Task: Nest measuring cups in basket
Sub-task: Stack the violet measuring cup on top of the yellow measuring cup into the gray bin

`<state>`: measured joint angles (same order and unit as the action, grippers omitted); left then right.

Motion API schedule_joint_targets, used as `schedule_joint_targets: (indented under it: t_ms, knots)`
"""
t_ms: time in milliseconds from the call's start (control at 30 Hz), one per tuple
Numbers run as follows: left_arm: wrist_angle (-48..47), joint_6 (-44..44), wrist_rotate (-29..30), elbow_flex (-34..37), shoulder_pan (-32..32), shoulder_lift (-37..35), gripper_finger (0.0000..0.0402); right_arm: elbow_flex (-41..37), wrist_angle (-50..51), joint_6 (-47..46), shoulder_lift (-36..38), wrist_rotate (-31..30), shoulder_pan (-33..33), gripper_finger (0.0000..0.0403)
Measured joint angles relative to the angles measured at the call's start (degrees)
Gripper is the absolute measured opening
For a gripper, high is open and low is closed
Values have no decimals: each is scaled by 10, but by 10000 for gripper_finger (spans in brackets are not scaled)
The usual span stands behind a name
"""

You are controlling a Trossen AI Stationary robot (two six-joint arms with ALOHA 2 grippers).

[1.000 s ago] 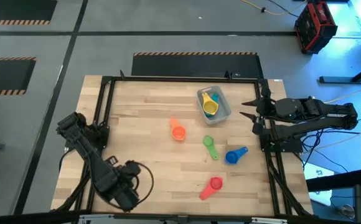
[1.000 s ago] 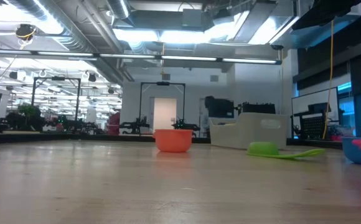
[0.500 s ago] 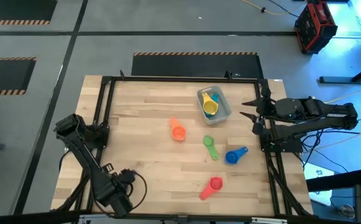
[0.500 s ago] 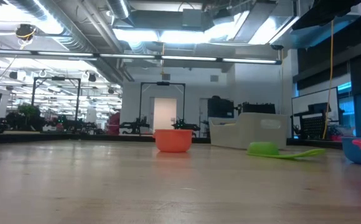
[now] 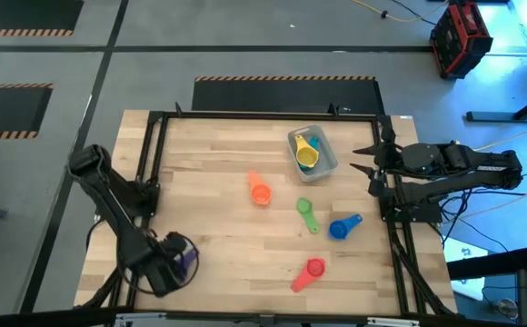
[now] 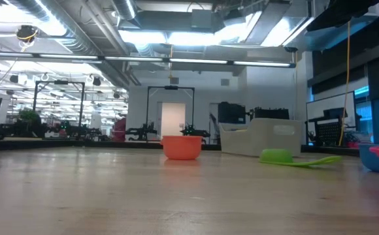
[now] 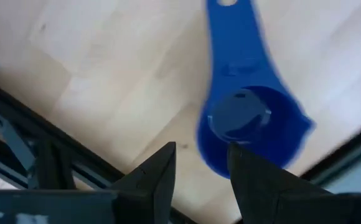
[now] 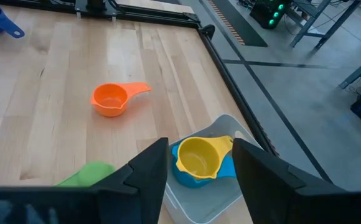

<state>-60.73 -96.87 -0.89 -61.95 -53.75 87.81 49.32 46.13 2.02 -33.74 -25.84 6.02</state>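
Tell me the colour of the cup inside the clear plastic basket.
Yellow, over a light blue one; right wrist view.

Overhead, table-level, two wrist views

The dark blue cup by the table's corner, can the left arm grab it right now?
Probably yes. The left gripper is right over the dark blue cup, fingers open, and nothing lies between them.

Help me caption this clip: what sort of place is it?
Likely a robotics lab or workshop: a framed wooden table on taped concrete floor, exposed ceiling ducts, and more equipment frames in the open hall behind.
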Motion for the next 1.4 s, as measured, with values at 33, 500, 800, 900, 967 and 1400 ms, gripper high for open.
schedule_joint_targets:
  t_ms: [33, 500, 800, 900, 967, 1400]
  knots:
    - [15, -3, 2, 14, 0, -9, 137, 0, 0, 0, 0, 0, 0, 184]
    - [155, -5, -1, 134, -3, -46, 137, 0, 0, 0, 0, 0, 0, 184]
    - [222, -6, -3, 169, -3, -46, 137, 0, 0, 0, 0, 0, 0, 184]
    - [250, -30, -4, 185, -3, -46, 137, 0, 0, 0, 0, 0, 0, 184]
    - [250, -49, -19, 193, -2, -46, 136, 0, 0, 0, 0, 0, 0, 184]
    - [254, -56, -33, 196, 3, -46, 24, 0, 0, -1, 0, 0, 0, 184]
